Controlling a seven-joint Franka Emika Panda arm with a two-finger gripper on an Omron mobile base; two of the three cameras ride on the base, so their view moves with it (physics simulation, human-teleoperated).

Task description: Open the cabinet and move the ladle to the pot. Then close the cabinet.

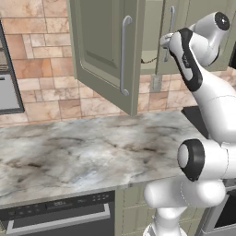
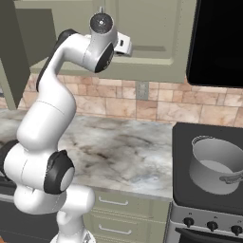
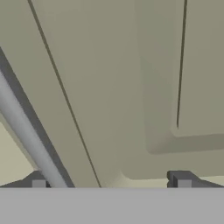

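The sage-green cabinet has its left door (image 1: 103,46) swung open toward me and its right door (image 1: 184,27) shut. My gripper (image 1: 165,42) is open at the right door's silver bar handle (image 1: 171,23). In the hand view the handle (image 3: 26,131) runs diagonally just inside the left fingertip (image 3: 38,181), with the door panel (image 3: 131,87) close behind my gripper (image 3: 109,181). A thin dark curved line (image 1: 148,61) shows in the open gap, possibly the ladle. The grey pot (image 2: 213,163) sits on the stove, far right and below my gripper (image 2: 127,45).
A marble counter (image 1: 83,147) runs under the cabinet. The black stove top (image 2: 190,137) is at its right end, with a dark appliance (image 2: 218,42) above it. A wall outlet (image 1: 156,83) sits on the tile. A dishwasher front (image 1: 60,212) is below the counter.
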